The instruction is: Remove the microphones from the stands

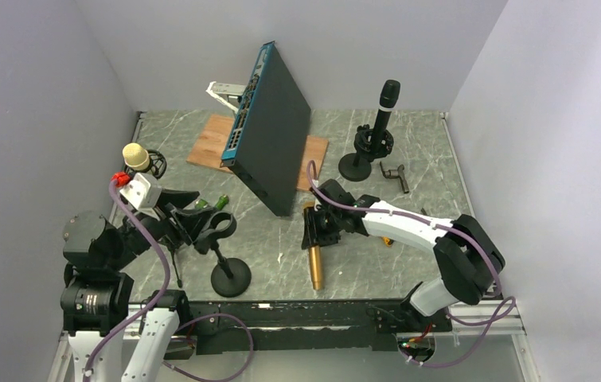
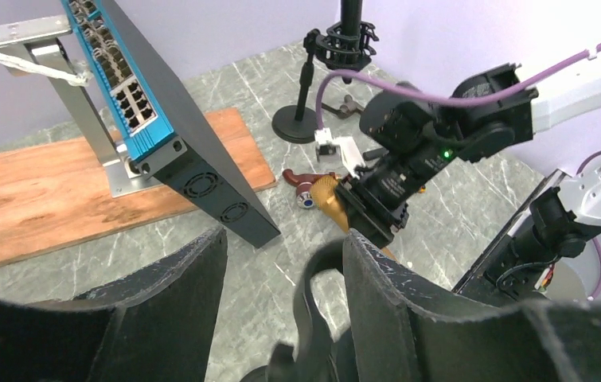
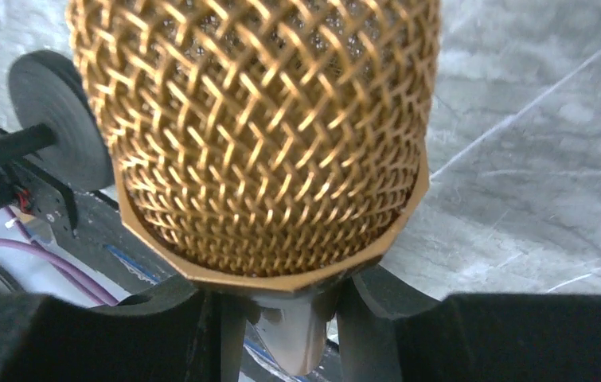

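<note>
Clamping a gold mesh-headed microphone at frame centre — right gripper, left gripper lower left, jaws apart around the clip of a black round-based stand

I see grey marbled bench. Wooden board flat at back left. Round stand base near front. Second base back right, small dark fitting just beside it. Gold microphone lengthwise, centre front; can't tell if resting.
</note>
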